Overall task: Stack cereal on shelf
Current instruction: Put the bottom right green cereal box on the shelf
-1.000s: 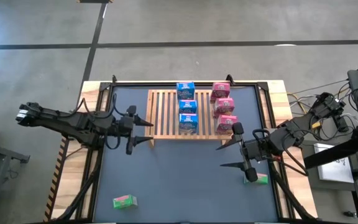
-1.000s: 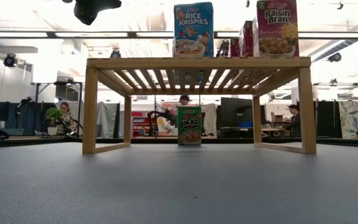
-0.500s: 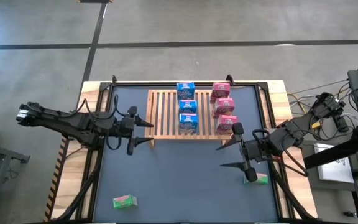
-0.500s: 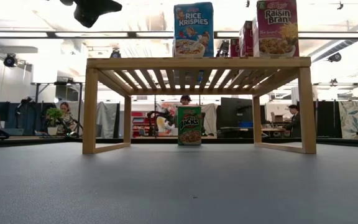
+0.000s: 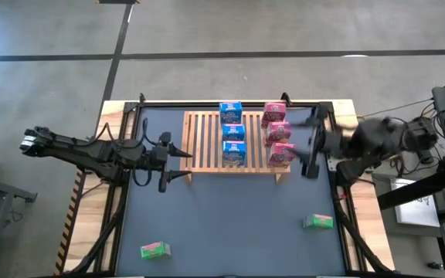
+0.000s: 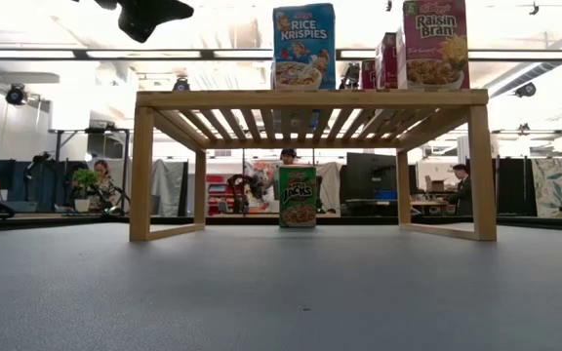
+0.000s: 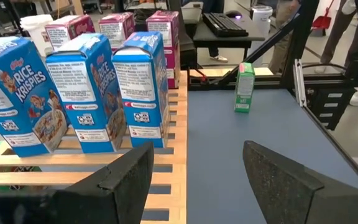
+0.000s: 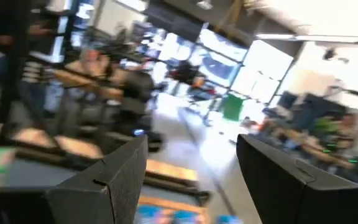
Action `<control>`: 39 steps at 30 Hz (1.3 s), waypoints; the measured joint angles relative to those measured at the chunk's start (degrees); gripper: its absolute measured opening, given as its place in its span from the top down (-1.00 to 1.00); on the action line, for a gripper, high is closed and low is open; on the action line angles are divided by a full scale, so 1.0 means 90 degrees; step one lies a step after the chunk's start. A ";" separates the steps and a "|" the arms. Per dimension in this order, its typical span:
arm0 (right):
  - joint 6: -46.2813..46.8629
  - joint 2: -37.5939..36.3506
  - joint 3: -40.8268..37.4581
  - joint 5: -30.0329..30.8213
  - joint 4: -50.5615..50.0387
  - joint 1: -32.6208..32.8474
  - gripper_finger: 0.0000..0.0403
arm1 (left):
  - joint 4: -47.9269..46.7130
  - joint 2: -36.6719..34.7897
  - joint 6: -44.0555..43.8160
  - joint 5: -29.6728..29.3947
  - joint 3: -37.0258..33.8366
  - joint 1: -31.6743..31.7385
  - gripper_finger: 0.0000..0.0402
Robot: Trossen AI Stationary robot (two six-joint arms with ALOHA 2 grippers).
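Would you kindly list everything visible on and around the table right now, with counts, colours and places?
Blue cereal boxes: three, blue, upright in a row on the shelf's middle.
Pink cereal boxes: three, pink, in a row along the shelf's right side.
Green cereal boxes: three, green; one standing on the table front right, one front left, one standing under the shelf.
Shelf: one, light wood, slatted, at the table's back.
Table: one, dark grey top.
People: a few, far in the room behind.
Left gripper: open, empty, by the shelf's front-left corner.
Right gripper: open, empty, right of the pink boxes.
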 joint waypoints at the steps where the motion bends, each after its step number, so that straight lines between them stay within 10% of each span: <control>1: -0.0057 -0.0075 0.0093 -0.0168 -0.0093 -0.0283 -0.17 | 0.0018 -0.0002 0.0000 0.0000 0.0000 0.0000 -0.15; 22: 0.0590 0.1213 0.1037 -0.6327 -0.1471 -0.7248 -0.17 | 0.0500 0.0018 -0.0118 0.0000 0.0000 0.0005 -0.15; 39: -0.0163 0.3690 0.1849 -0.8880 -0.1484 -0.8986 -0.08 | 0.0497 0.0018 -0.0396 -0.0002 0.0000 0.0005 -0.15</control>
